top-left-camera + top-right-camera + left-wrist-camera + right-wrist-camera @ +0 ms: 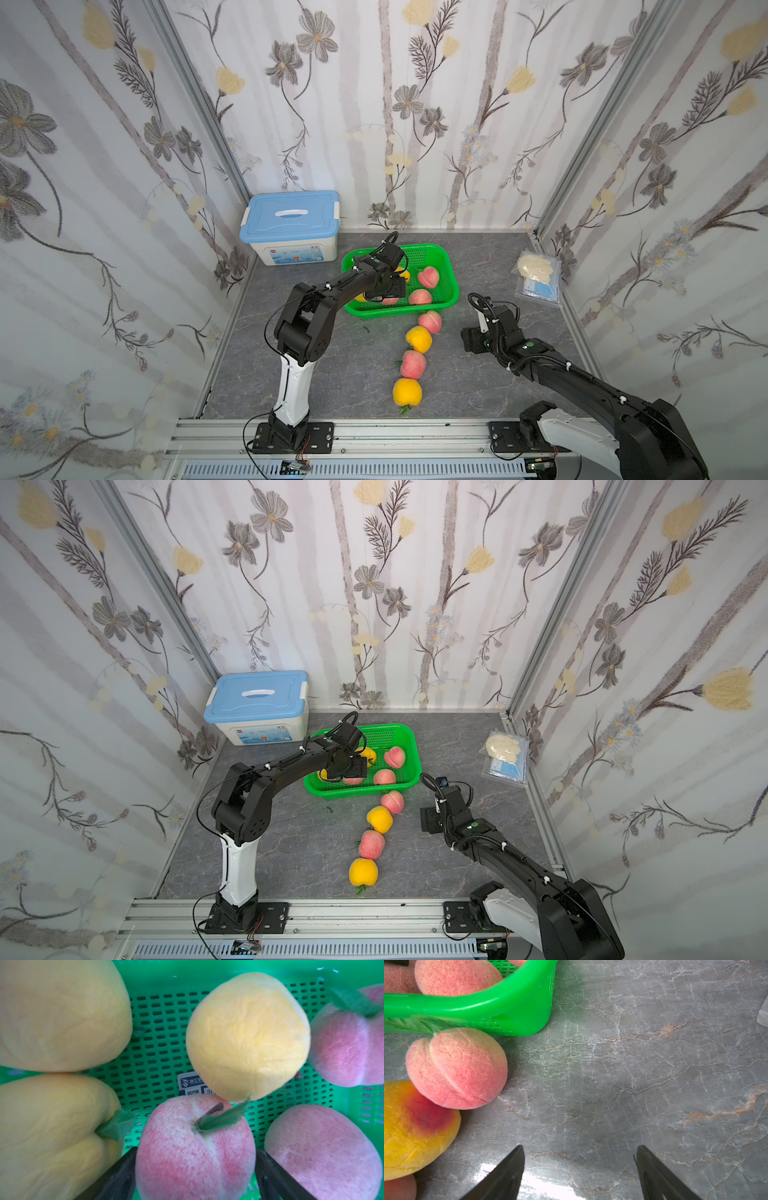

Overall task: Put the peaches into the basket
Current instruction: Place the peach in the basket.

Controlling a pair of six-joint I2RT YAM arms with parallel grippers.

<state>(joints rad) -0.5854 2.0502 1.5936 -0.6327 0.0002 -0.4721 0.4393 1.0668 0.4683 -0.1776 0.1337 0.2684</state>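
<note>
Peaches [419, 338]: six in basket [432, 252], four on table [332, 374].

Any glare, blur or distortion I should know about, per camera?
Right wrist: white glare patch on the tabletop by the right tool. Left wrist: the yellow peaches nearest the lens look soft, the label is readable. Both top views: corner posts lean outward.

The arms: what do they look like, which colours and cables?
Both the left arm and the right arm are black with a white lower link. Thin black cables run along them, held by white ties. The fingers are black, tapering wedges.
</note>
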